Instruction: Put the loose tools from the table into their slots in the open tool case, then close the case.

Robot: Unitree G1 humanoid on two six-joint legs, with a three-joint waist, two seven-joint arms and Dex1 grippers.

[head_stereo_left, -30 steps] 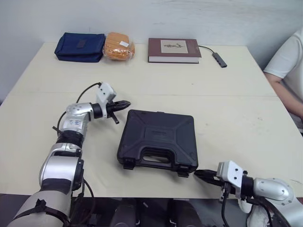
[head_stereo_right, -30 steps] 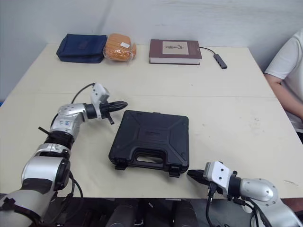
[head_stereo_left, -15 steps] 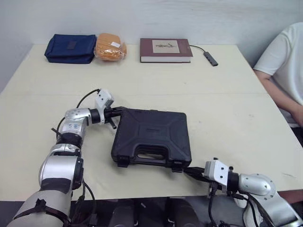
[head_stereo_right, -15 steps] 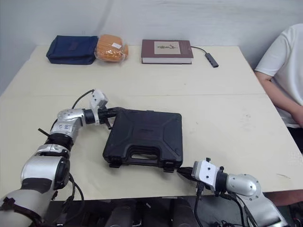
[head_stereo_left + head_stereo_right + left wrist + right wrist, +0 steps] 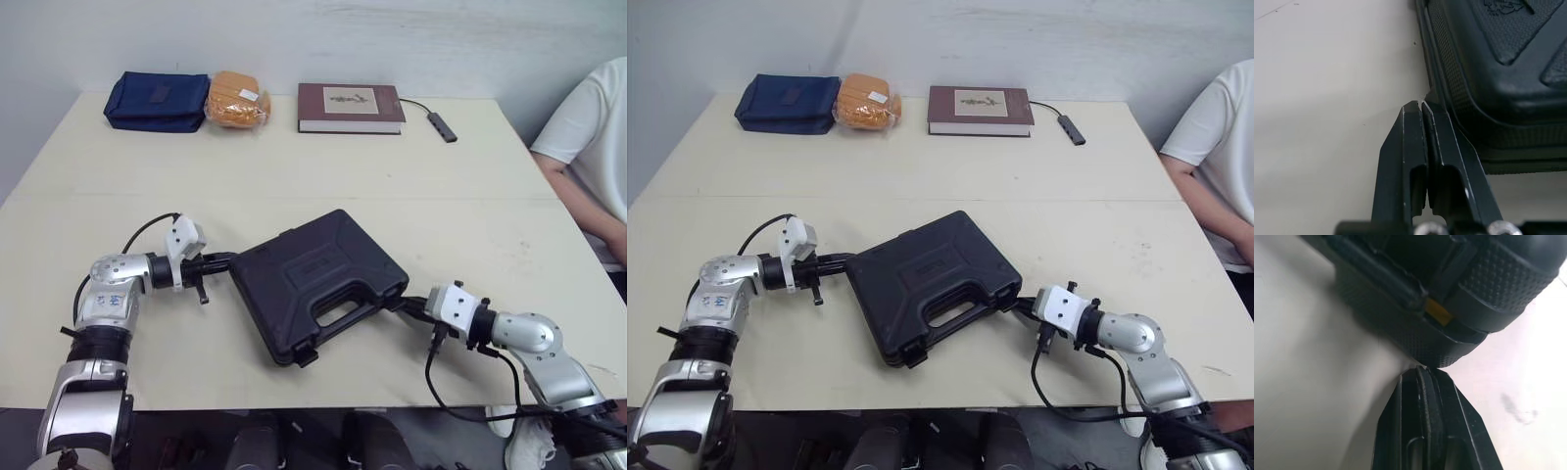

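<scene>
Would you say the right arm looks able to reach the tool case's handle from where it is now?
Probably yes: the right gripper, shut, sits at the tool case's corner beside the handle, nothing lying between them.

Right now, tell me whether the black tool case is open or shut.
Shut: the black tool case lies flat, lid down on its base, no interior showing. Latches: cannot tell.
</scene>
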